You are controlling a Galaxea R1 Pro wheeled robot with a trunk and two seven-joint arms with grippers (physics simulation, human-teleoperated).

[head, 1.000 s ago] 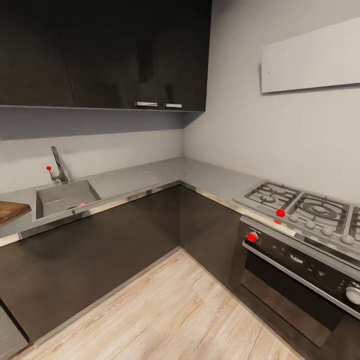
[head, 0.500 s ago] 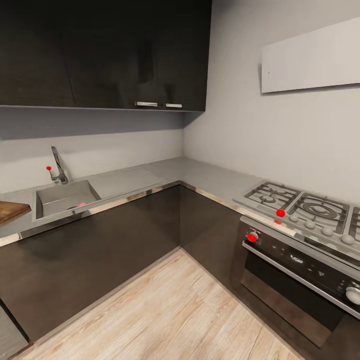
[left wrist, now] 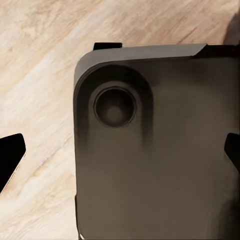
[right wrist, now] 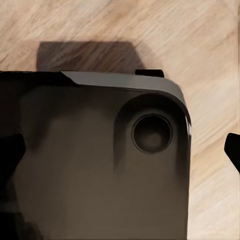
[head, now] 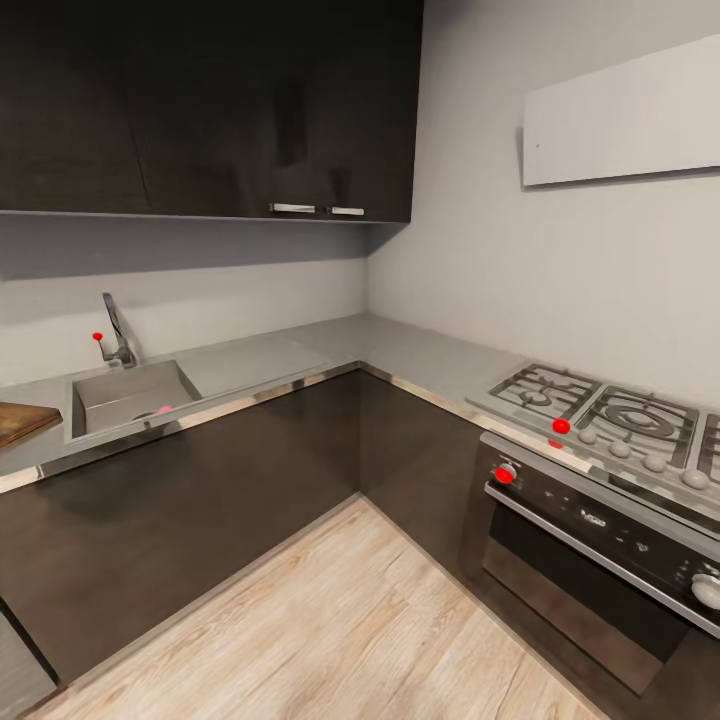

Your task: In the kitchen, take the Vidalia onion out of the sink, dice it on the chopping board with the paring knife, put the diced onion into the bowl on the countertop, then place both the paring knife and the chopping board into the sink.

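Note:
The sink is set into the grey countertop at the left of the head view, with its bent tap and red knob behind the basin. The pinkish Vidalia onion lies at the basin's front. A corner of the dark-brown chopping board pokes in at the left edge, left of the sink. The paring knife and bowl are out of view. My left gripper and right gripper hang open over my dark base, above the wooden floor, fingertips wide apart and nothing between them.
The countertop runs around an inner corner to a gas hob and an oven with red knobs on the right. Dark cabinets stand below, dark wall cabinets hang above. Light wooden floor lies between me and the units.

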